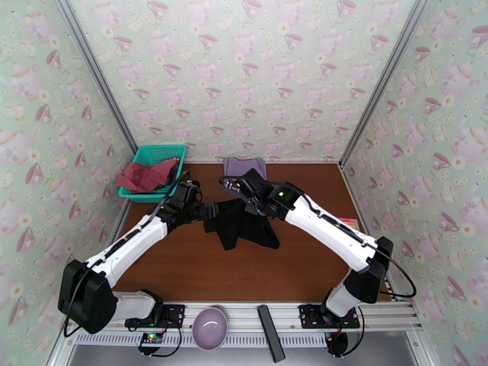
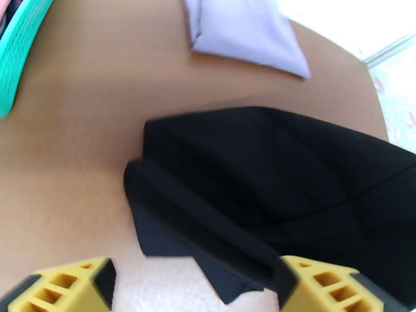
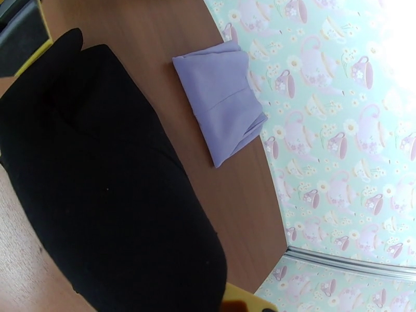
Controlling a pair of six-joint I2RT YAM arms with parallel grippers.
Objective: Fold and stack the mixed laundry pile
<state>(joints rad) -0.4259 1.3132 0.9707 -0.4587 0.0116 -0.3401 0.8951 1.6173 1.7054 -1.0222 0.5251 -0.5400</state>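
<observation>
Working on the black garment [image 1: 241,230], bunched in the middle of the tabletop [image 1: 183,263], right between the left arm [image 1: 128,245] and the right arm [image 1: 329,227]. Neatly folded at the far edge: the purple cloth [image 1: 244,166]. Lying in the green basket [image 1: 155,155] at the far left, not yet folded: the red top [image 1: 145,176]. Left jaws wide open, with a corner of the black garment dangling between the yellow fingers [image 2: 322,287], close to one of them. Right jaws lost in black cloth, with just a bit of yellow peeking out at the bottom of the right wrist view, so cannot tell if open or closed. Could go wrong in a few ways from here. With nothing pinched on the left side, might lose that corner and end up with a crooked, lumpy fold. Might tug from one side only and drag the whole thing toward the purple cloth, spoiling the neat fold there. Might also knock the two arms together, being so close. Hard to pick out any sleeve, neck or hem in all that black, so hard to know which way to fold. Blurry in the left wrist view too, with a pale fuzzy patch under the jaws, hard to name. Cut off by the basket wall: part of the red top.
</observation>
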